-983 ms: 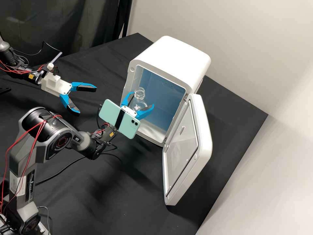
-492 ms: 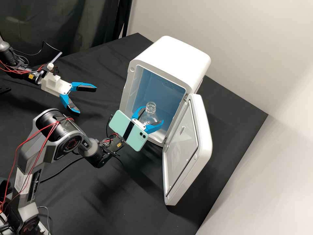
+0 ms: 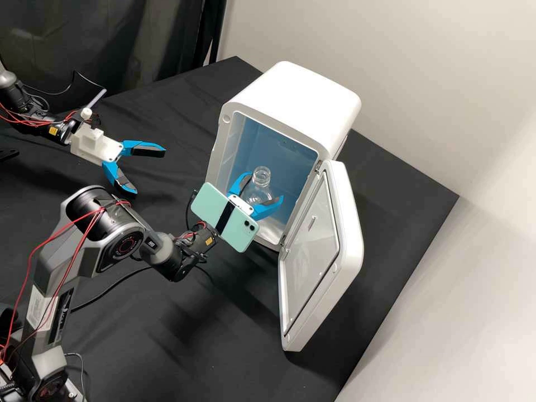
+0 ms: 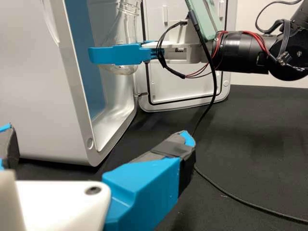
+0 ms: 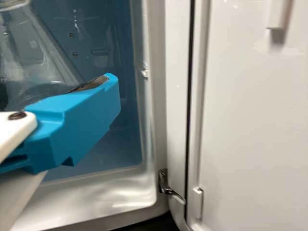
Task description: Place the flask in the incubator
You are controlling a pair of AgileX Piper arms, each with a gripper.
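Right tool (image 3: 258,193) is clamped round the clear flask (image 3: 260,177), holding it upright just inside the incubator (image 3: 296,103) opening. Looks like it's hanging above the floor, not resting on it. Letting go here could drop or tip it, and the fingers could snag the open door (image 3: 324,251). Left tool (image 3: 146,170) hangs wide open and empty over the desk (image 3: 167,335), well apart.

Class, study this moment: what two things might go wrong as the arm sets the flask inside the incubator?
1. The right gripper holds the flask above the incubator floor; released now, it may fall and tip or crack.
2. The phone on that wrist sits above the gripper and might bump the opening's rim going deeper.
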